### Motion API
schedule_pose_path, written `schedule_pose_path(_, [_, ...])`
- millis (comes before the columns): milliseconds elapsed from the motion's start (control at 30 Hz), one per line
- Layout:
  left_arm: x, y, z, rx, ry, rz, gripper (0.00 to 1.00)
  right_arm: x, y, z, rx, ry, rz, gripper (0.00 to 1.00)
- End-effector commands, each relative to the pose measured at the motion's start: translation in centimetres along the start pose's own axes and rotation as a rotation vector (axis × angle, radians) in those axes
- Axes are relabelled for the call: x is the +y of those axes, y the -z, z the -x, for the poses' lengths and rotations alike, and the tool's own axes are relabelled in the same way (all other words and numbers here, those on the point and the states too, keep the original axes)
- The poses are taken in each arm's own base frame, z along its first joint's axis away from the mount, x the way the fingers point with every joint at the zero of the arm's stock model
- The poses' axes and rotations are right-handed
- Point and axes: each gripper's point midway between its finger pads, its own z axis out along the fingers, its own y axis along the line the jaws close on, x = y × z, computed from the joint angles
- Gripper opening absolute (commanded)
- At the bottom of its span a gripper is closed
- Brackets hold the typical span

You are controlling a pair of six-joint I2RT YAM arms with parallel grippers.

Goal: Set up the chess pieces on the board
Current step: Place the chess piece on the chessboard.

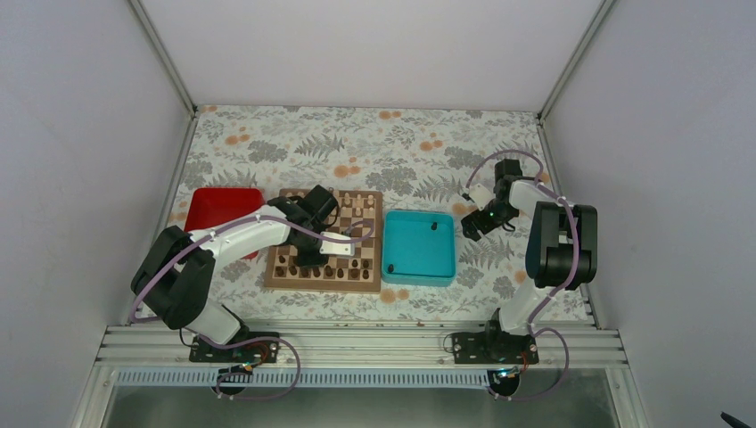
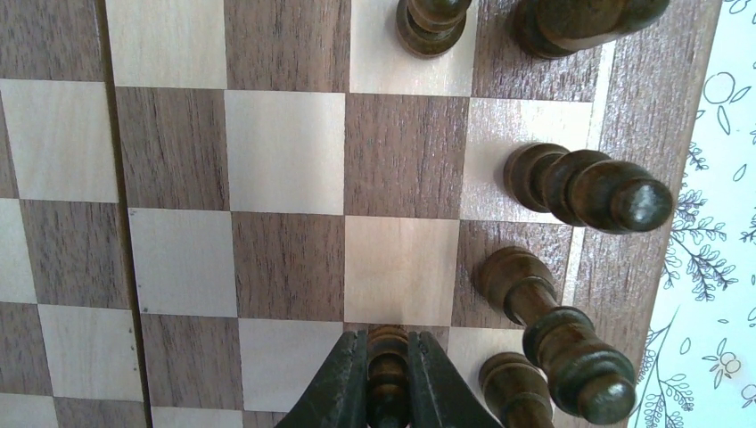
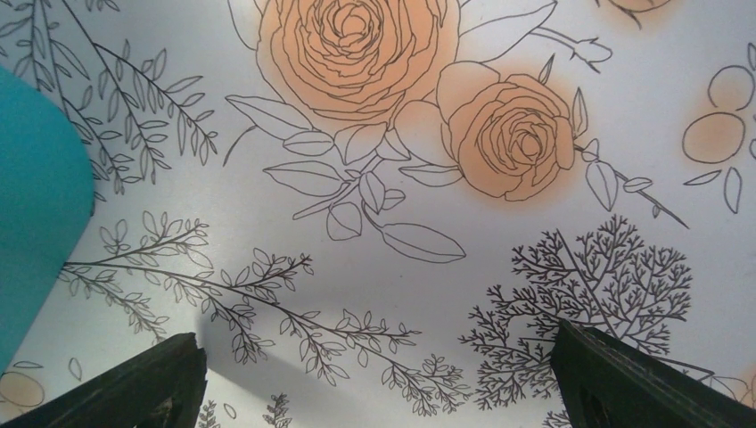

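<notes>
The wooden board (image 1: 283, 275) lies between a red tray and a teal tray. Dark chess pieces (image 1: 343, 264) stand along its near rows and pale ones at its far edge. My left gripper (image 1: 314, 254) is over the board's near half, shut on a dark chess piece (image 2: 389, 367) held between the fingers (image 2: 343, 388) just above a square of the board (image 2: 285, 169). Several dark pieces (image 2: 584, 187) stand along the board's right edge in the left wrist view. My right gripper (image 3: 379, 379) is open and empty over the floral cloth, right of the teal tray.
The teal tray (image 1: 419, 267) holds two dark pieces (image 1: 433, 226), and its edge shows in the right wrist view (image 3: 36, 196). The red tray (image 1: 214, 207) lies left of the board. White walls enclose the floral table.
</notes>
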Motion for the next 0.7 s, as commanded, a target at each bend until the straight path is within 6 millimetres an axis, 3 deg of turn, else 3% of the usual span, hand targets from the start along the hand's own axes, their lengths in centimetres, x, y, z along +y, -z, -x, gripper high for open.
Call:
schedule_pose_path(0, [-0.06, 0.43, -0.32, 0.014, -0.007, 0.000, 0.09, 0.18, -0.91, -1.43, 0.040, -0.021, 0.021, 1.00])
schedule_pose_path(667, [0.25, 0.94, -0.57, 0.030, -0.014, 0.023, 0.10, 0.26, -0.96, -1.53, 0.042, -0.021, 0.024, 1.00])
